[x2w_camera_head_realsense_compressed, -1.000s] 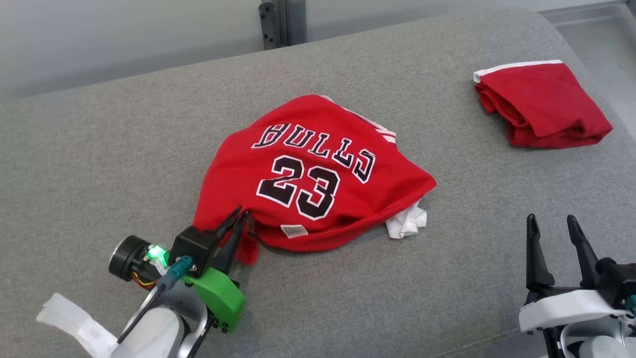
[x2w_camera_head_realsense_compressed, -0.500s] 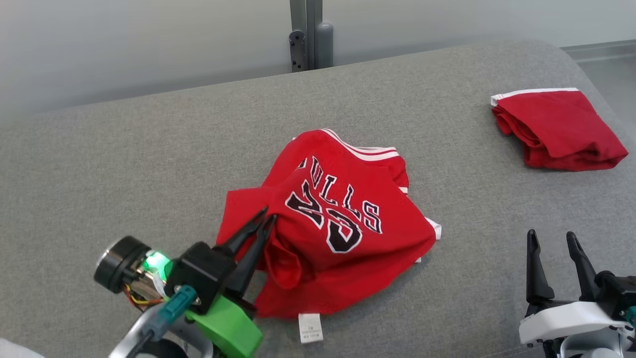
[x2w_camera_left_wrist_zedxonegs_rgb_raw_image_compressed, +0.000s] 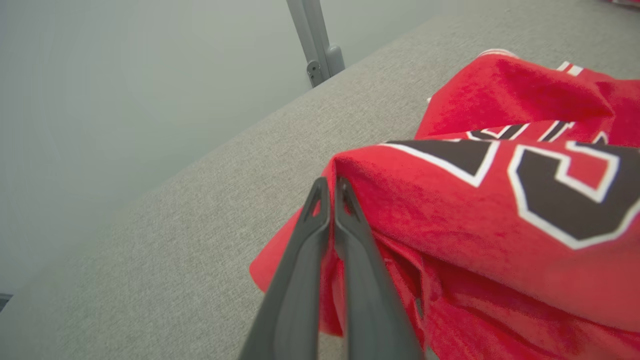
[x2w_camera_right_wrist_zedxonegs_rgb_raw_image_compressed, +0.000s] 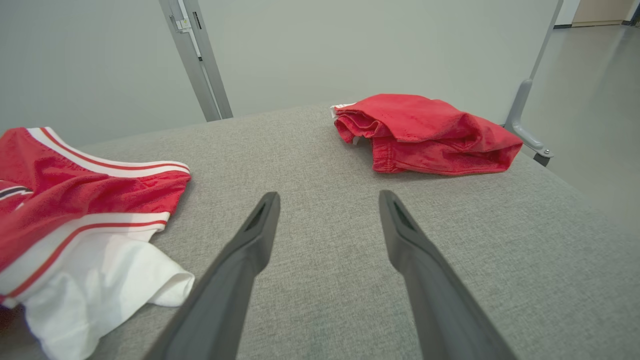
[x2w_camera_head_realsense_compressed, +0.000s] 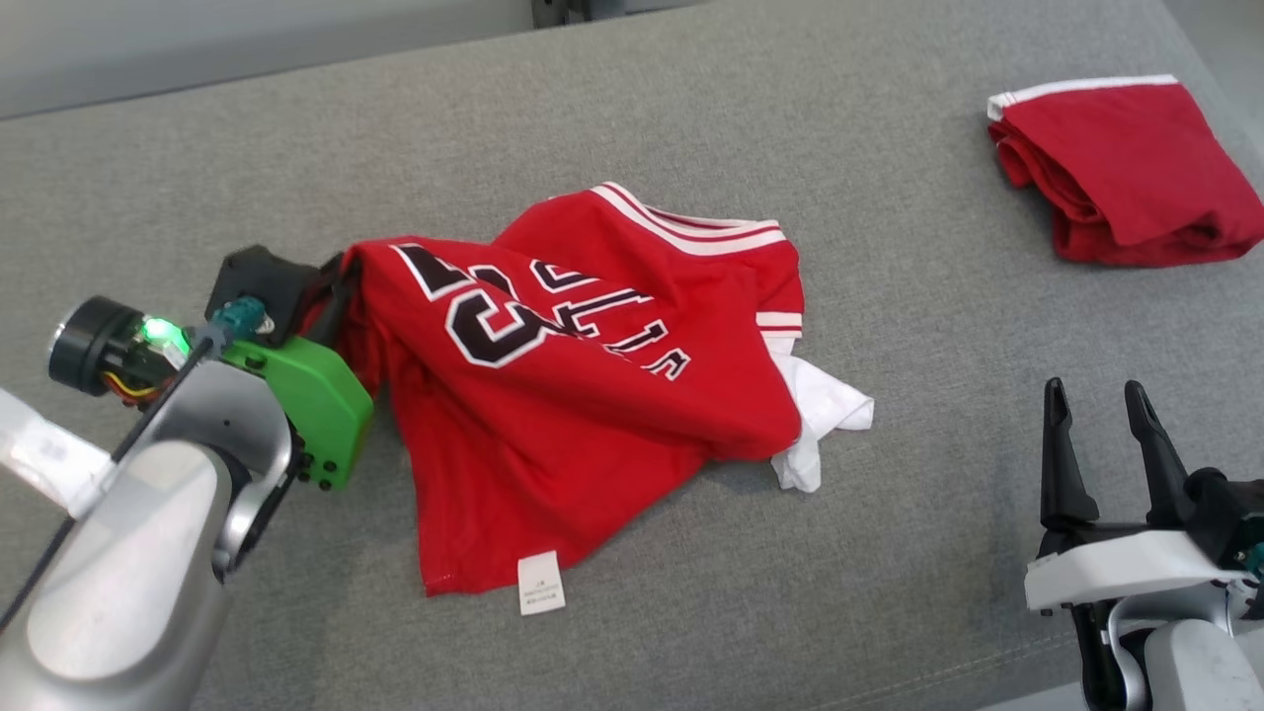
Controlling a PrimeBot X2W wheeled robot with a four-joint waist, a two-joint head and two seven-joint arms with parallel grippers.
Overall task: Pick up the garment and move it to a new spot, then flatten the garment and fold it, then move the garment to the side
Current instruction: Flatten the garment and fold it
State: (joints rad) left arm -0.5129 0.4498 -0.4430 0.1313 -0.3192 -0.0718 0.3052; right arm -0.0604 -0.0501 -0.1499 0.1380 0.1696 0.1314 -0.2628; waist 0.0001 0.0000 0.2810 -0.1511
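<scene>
End effectors, two; garments, two.

- One red basketball jersey [x2w_camera_head_realsense_compressed: 592, 395], black-and-white number and lettering, white-striped trim. Crumpled. One edge clamped between the closed fingers of the left end effector [x2w_camera_left_wrist_zedxonegs_rgb_raw_image_compressed: 327, 190], the rest draped away to its right onto the grey fabric-covered bench [x2w_camera_head_realsense_compressed: 691, 118].
- One white sewn label [x2w_camera_head_realsense_compressed: 540, 583] at the jersey hem, nearer the camera than the left end effector.
- One piece of white cloth [x2w_camera_head_realsense_compressed: 825, 415] poking from under the jersey, between the two end effectors. Cannot tell whether part of the jersey.
- One folded red garment with a white edge stripe [x2w_camera_head_realsense_compressed: 1126, 178], lying well beyond the right end effector [x2w_camera_head_realsense_compressed: 1094, 390].
- Right end effector: fingers apart, holding nothing, near the bench's front edge.
</scene>
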